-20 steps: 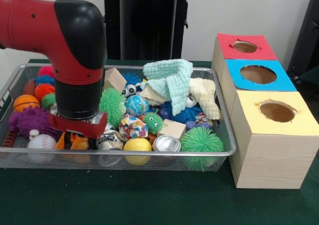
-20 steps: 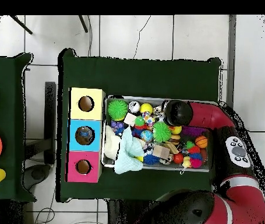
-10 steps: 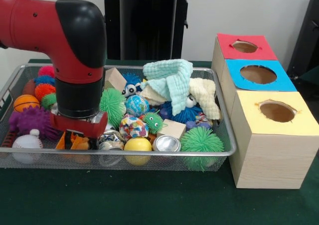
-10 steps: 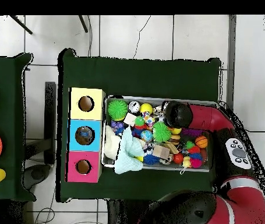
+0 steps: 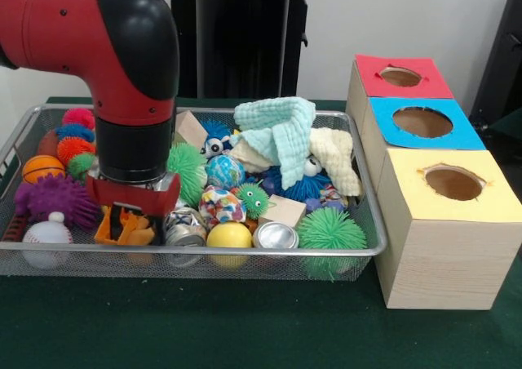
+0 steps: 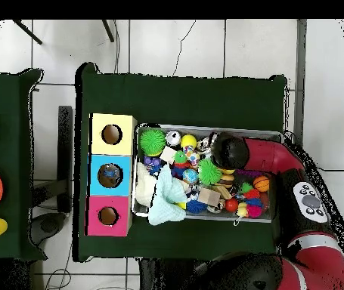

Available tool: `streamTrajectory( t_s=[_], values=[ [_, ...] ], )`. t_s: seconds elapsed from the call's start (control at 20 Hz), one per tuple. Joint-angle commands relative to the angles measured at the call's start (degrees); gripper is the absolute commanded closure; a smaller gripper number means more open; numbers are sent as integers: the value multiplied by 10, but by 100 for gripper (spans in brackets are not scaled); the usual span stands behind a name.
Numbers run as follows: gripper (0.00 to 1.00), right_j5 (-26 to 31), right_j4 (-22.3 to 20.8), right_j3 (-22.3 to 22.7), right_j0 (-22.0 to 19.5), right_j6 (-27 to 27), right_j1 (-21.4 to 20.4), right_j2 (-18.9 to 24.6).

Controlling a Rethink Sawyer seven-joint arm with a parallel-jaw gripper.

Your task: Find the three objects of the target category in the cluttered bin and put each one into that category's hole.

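Note:
The wire bin (image 5: 371, 246) (image 6: 274, 137) is packed with spiky balls, smooth balls, cloths, wooden blocks and metal cans. My gripper (image 5: 130, 217) is down in the bin's front left part, right over an orange toy (image 5: 124, 230), with a crushed can (image 5: 184, 228) just to its right. The arm's wrist (image 6: 230, 151) hides the gripper from overhead. To the right of the bin stand the yellow-topped box (image 5: 453, 181) (image 6: 113, 134), the blue-topped box (image 5: 422, 122) (image 6: 110, 175) and the red-topped box (image 5: 401, 77) (image 6: 108, 216), each with a round hole.
A baseball (image 5: 46, 233), a purple spiky ball (image 5: 54, 197) and a small basketball (image 5: 41, 167) lie left of the gripper. A yellow ball (image 5: 229, 236), a silver can (image 5: 274, 236) and a big green spiky ball (image 5: 329, 230) line the front wall. Mint and cream cloths (image 5: 281, 128) are heaped at the back.
The arm has shifted a little to the right in the front view and risen slightly. The baseball rolled left, and the yellow ball and cans near it shifted slightly.

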Motion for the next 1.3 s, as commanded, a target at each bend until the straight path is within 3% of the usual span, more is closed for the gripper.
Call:
streamTrajectory(
  t_s=[0.05, 0.85, 1.0, 1.1, 1.2, 1.3],
  values=[
    [0, 75, 13, 110, -12, -15, -20, 20],
    [0, 129, 30, 72, -29, -64, -34, 42],
    [0, 144, 37, 70, -29, -64, -41, 45],
    [0, 124, 31, 75, -27, -58, -44, 45],
    [0, 120, 32, 71, -32, -57, -24, 50],
    [0, 120, 23, 74, -14, -42, -43, 32]
  ],
)
